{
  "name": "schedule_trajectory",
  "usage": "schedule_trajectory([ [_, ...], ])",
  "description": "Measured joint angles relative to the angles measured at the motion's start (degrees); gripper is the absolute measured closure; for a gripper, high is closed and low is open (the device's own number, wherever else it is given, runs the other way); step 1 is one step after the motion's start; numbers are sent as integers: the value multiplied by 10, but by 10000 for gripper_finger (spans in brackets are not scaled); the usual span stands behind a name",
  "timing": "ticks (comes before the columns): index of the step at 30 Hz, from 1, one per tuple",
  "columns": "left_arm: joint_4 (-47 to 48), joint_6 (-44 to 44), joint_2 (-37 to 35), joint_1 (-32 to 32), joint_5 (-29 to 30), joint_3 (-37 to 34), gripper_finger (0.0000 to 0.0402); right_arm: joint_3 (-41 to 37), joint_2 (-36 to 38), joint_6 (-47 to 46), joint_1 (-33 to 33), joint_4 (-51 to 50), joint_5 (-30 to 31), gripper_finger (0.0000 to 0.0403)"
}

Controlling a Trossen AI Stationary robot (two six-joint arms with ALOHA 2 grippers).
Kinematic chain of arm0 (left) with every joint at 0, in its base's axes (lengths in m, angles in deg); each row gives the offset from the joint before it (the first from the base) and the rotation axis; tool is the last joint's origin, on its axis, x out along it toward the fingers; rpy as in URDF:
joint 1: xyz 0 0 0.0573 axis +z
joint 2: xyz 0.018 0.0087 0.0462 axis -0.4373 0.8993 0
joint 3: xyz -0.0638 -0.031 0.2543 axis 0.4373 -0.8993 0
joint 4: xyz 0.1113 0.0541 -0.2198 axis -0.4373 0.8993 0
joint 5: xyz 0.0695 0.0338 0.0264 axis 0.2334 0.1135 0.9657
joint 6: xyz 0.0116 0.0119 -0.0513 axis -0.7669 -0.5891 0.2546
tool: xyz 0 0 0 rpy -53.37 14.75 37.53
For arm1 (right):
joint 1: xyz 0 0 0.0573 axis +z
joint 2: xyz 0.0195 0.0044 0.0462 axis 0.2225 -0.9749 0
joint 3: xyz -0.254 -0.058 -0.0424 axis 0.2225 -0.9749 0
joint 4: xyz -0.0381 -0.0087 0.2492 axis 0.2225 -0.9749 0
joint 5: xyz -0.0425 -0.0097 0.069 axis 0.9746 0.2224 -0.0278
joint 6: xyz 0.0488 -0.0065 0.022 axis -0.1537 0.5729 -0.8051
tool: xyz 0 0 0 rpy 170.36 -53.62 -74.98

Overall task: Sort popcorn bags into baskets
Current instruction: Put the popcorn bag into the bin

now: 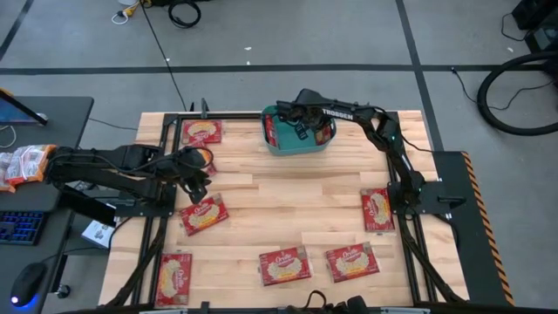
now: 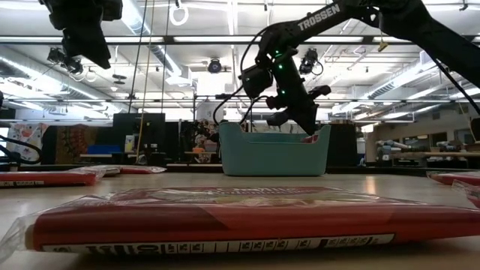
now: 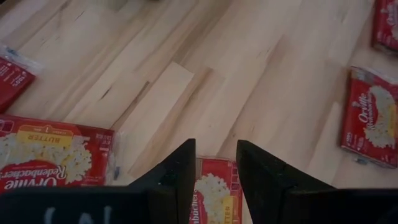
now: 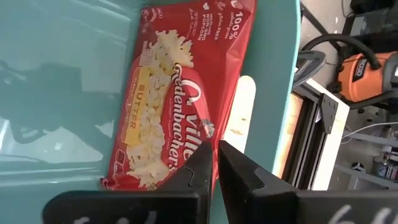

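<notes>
Several red popcorn bags lie flat on the wooden table, among them one at the far left (image 1: 202,133), one mid-left (image 1: 203,214), three along the near edge (image 1: 285,266) and one by the right arm's base (image 1: 377,209). The teal basket (image 1: 298,142) stands at the far middle. My right gripper (image 1: 301,125) reaches down into it, shut on a popcorn bag (image 4: 168,93). My left gripper (image 1: 200,167) hovers open, raised well above the table (image 2: 81,45). Another bag (image 3: 214,186) shows on the table between its fingers. My right gripper (image 4: 216,155) pinches the popcorn bag between its two fingers at its long edge near a corner (image 4: 208,140), coming down from above into the basket (image 2: 274,154). The bag lies against the teal inside of the basket (image 4: 56,93).
Paler orange-and-white packets (image 1: 22,166) sit on the grey side desk left of the table, with a keyboard (image 1: 19,227) and a mouse (image 1: 26,283) nearer. A popcorn bag lies right in front of the low camera (image 2: 225,221). Bare wood (image 1: 296,192) spans the table's middle.
</notes>
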Motion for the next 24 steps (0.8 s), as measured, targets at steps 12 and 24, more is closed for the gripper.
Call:
schedule_trajectory([
  [12,-34,-13,-4,0,9,0,280,0,118,-8,39,0,71,309],
  [24,-118,-55,-4,-16,58,0,280,-33,249,-11,282,1,4,255],
])
